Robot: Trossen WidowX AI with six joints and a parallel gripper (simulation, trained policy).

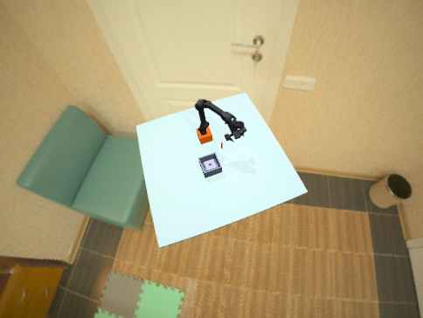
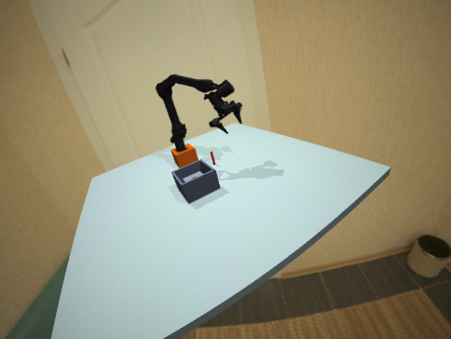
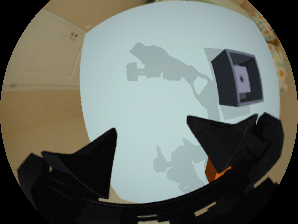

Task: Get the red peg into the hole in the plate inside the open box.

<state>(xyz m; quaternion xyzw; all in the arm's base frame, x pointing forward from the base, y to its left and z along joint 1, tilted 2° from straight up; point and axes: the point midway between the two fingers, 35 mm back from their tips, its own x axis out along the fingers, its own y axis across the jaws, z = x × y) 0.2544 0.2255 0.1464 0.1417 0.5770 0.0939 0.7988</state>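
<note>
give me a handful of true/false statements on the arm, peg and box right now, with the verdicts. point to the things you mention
1. The end effector (image 1: 235, 139) (image 2: 234, 128) (image 3: 152, 125) is open. True.
2. The red peg (image 1: 222, 145) (image 2: 212, 157) is inside the box. False: it stands outside the box (image 1: 212, 175) (image 2: 203, 188) (image 3: 225, 82), on the table (image 1: 175, 210) (image 2: 186, 251) (image 3: 135, 105).
3. The plate (image 1: 206, 168) (image 2: 188, 179) (image 3: 240, 71) in the box has a hole. True.
4. The orange block (image 1: 205, 138) (image 2: 185, 158) (image 3: 210, 171) sits inside the box. False: it is beside the box, under the arm's foot.
5. The end effector is above the table, touching neither peg nor box. True.
</note>
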